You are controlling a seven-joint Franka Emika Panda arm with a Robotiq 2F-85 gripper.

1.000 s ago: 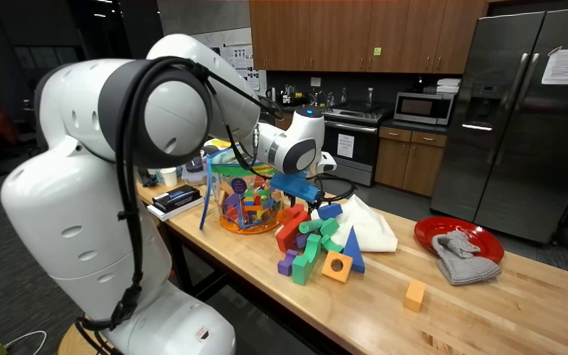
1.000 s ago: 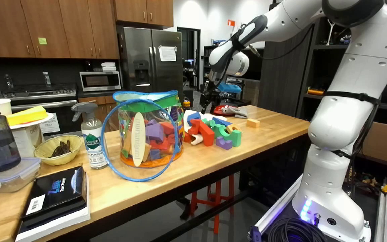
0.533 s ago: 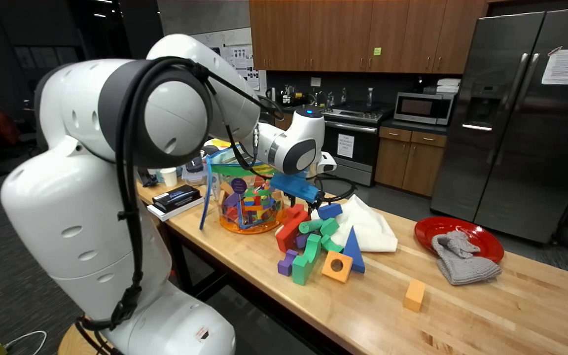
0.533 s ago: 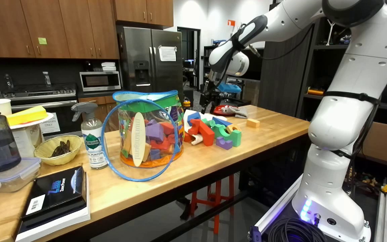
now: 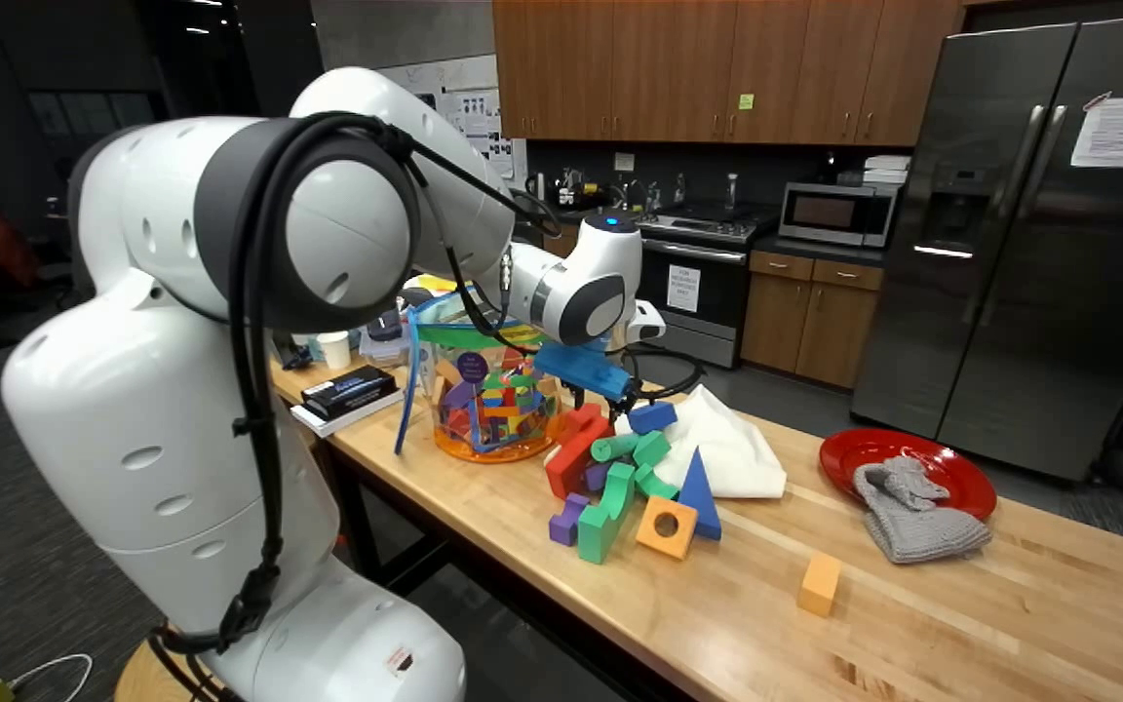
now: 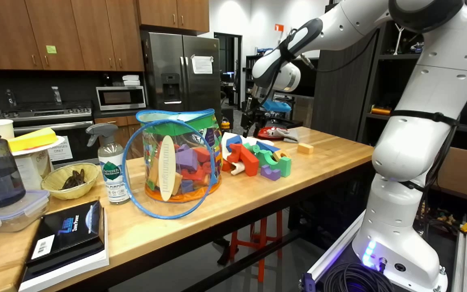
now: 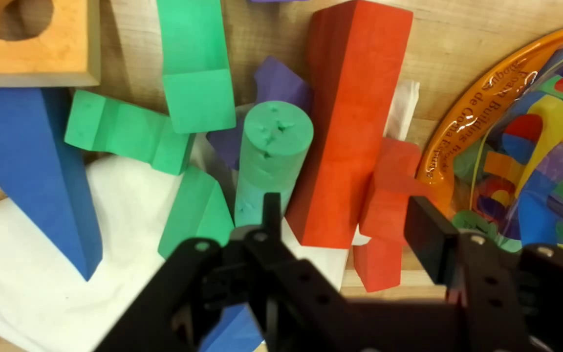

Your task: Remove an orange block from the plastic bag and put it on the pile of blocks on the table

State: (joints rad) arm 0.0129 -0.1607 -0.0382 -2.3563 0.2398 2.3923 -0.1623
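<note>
Apparently set to fetch an orange block (image 6: 177, 183), glimpsed low behind the clear wall of the bag (image 5: 454, 337), left of the pile (image 5: 620, 485) on the bench (image 5: 747, 604). Hanging above a red block (image 7: 352, 122), with tool (image 7: 348, 213) spread and pinching nothing. Best to rise clear first, swing left, drop straight through the open mouth and ignore the orange brick (image 5: 820, 585) at right.

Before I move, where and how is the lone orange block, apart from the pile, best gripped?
I'd grip the lone orange block near its middle, across the two long sides, coming from above. It lies flat and looks longer than wide, so that's the narrower span, and it sits apart from the pile of blocks, so both sides look reachable.
</note>
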